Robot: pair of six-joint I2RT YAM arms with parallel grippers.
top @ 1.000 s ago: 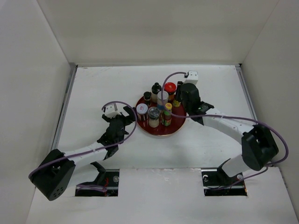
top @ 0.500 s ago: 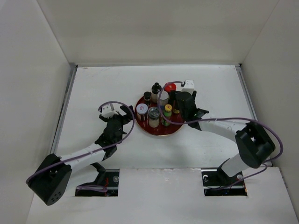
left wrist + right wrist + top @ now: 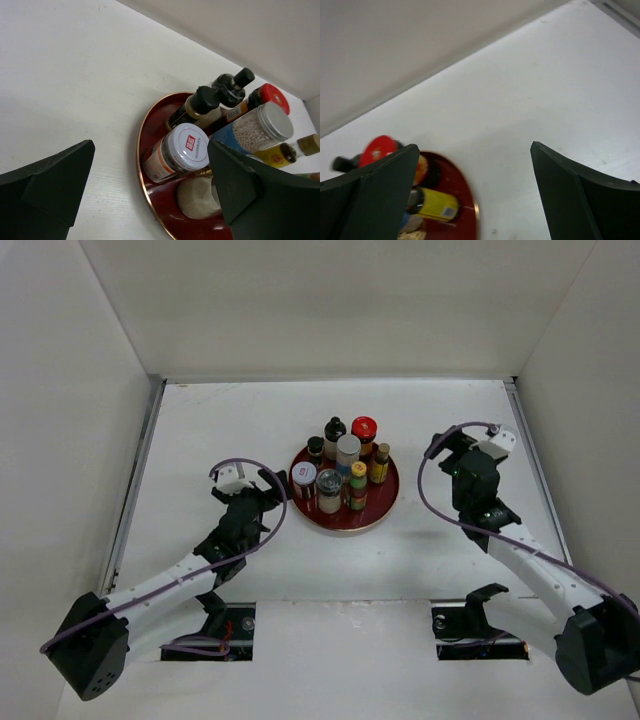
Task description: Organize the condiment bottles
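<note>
The condiment bottles stand grouped on a round red tray [image 3: 386,502]: a black-capped bottle [image 3: 334,429], a red-capped one [image 3: 364,428], a silver-capped one [image 3: 347,449], a brown-capped yellow bottle [image 3: 381,462], a white-capped jar [image 3: 304,478], a grey-capped jar [image 3: 328,486] and a yellow-capped bottle [image 3: 358,480]. My left gripper [image 3: 268,492] is open just left of the tray, facing the white-capped jar [image 3: 180,150]. My right gripper [image 3: 450,446] is open and empty over bare table, right of the tray. The right wrist view catches the tray's edge [image 3: 465,200] and the yellow bottle [image 3: 432,204].
White walls enclose the table on three sides, with a metal rail [image 3: 142,470] along the left edge. Both arm bases and two cut-outs [image 3: 225,628] lie at the near edge.
My right gripper opened over the tray's right side, left the brown-capped yellow bottle standing there, and pulled back to the right. The left arm shifted only slightly.
</note>
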